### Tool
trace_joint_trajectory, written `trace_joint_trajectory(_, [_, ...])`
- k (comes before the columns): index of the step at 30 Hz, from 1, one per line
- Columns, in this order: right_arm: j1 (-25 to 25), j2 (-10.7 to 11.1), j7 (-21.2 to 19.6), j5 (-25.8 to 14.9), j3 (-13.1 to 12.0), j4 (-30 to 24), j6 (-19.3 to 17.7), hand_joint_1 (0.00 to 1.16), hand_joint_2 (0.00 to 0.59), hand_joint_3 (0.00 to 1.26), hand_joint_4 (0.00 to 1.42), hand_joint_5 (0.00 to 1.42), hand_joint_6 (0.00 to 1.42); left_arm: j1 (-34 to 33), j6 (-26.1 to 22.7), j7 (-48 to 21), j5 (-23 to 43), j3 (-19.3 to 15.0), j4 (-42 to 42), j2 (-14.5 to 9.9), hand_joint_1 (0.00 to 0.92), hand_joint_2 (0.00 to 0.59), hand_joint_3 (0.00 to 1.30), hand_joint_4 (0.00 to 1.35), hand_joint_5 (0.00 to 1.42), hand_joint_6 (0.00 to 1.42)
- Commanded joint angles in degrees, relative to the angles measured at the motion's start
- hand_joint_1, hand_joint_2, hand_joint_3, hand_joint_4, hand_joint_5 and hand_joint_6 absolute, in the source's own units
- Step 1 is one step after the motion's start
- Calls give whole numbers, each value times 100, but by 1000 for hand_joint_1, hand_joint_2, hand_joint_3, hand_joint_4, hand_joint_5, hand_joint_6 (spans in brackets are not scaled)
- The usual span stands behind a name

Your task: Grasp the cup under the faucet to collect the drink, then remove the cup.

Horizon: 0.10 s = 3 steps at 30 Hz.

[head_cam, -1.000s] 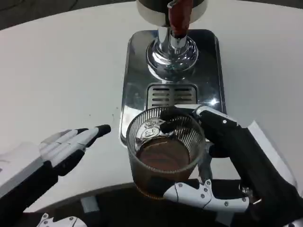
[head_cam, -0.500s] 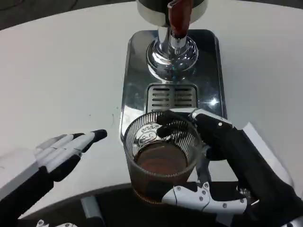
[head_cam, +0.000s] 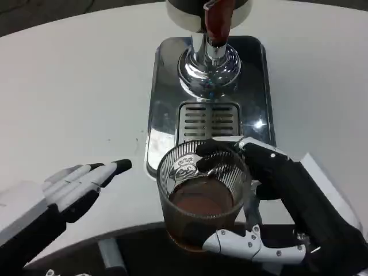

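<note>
Right hand [head_cam: 270,201] is gripping the ribbed glass cup [head_cam: 202,198]: dark fingers are wrapping the far and right side of the wall, and a white digit is lying under the near lower edge. The cup is held in the air near the tabletop's [head_cam: 75,86] front edge, overlapping in view the near end of the chrome drip tray [head_cam: 167,92] and already clear of the faucet [head_cam: 214,26], which is standing at the tray's far end; the cup base is touching neither the tray nor the tabletop. Brown drink is filling roughly the lower half of the cup. Left hand [head_cam: 80,184] is held open in the air above the front left of the tabletop, fingers stretched out toward the cup, holding nothing, well apart from it. Collection looks done; the cup is being held still, clear of the faucet. Risks, as judged from here: the glass wall is smooth between ribs and probably wet, so a loose grip could let the cup slide or rotate down in the hand. Any tilt toward the robot while pulling back could slop liquid over the rim, though the half fill is giving some margin. If the base comes down on the tray lip, dragging rather than lifting could catch it and tip the cup. The front edge is close, so setting down too near it could leave the cup hanging off.
</note>
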<state>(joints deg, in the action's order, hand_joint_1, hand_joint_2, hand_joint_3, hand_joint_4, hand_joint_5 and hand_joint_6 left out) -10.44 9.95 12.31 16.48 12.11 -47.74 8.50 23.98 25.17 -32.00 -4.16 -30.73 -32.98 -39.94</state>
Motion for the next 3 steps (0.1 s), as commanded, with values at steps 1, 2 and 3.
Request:
trace_joint_trajectory(1, [-50,7,28,-156,-6,-249,-96,878,155,947,1053,1204,1264,57,76,-73,47,-53,-45,-27,0,113,0,0,0,0])
trace_joint_trajectory(2, [-53,9,28,-168,-18,-247,-99,878,155,947,1053,1204,1264,45,76,-76,49,-53,-46,-37,0,113,0,0,0,0])
trace_joint_trajectory(3, [-55,10,27,-178,-26,-245,-100,878,155,947,1053,1204,1264,31,73,-79,52,-48,-45,-45,0,113,0,0,0,0])
